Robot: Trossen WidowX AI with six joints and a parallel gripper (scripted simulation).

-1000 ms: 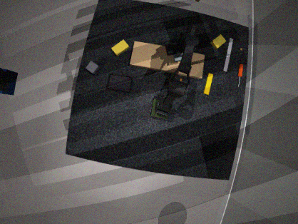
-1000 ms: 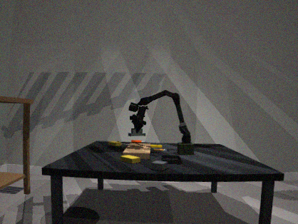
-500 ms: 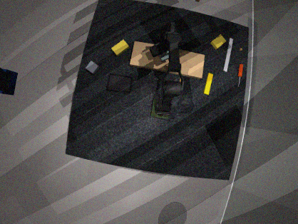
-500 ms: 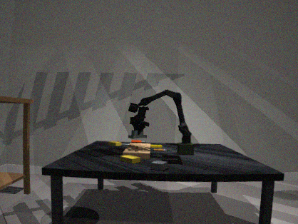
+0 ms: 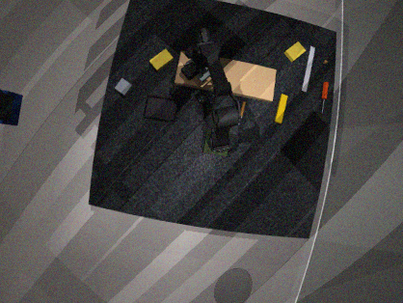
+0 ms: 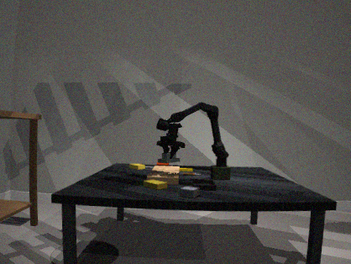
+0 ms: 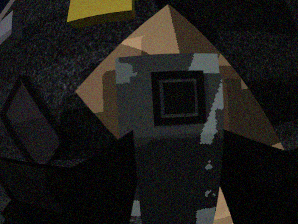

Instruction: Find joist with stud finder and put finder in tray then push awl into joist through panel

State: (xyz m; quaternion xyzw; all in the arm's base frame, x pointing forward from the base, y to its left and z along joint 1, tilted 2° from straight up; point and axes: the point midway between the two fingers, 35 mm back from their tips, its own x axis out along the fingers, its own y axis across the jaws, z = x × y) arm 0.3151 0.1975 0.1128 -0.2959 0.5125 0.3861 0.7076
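Note:
The wooden floor panel [image 5: 251, 81] [image 6: 165, 170] [image 7: 155, 31] lies on the table. My gripper [image 5: 204, 78] [image 6: 169, 155] [image 7: 172, 133] is shut on the grey stud finder [image 6: 172, 160] [image 7: 137, 107], over the panel's left part in the top view. The finder looks level and slightly above the panel; contact is unclear. Its square display is dark, with a faint square outline. The dark tray [image 5: 160, 108] [image 7: 31, 125] is left of the arm and looks empty. A red-handled tool [image 5: 325, 90] with a thin shaft lies far right; a thin orange-brown tool [image 5: 243, 109] lies near the arm. Which one is the awl is unclear.
Yellow blocks [image 5: 161, 59] [image 5: 295, 51] lie beyond the panel's ends. A yellow bar [image 5: 282, 108] and a pale strip [image 5: 308, 68] lie right of it. A grey block [image 5: 122, 87] is left of the tray. The arm's base stands on the table in front of the panel.

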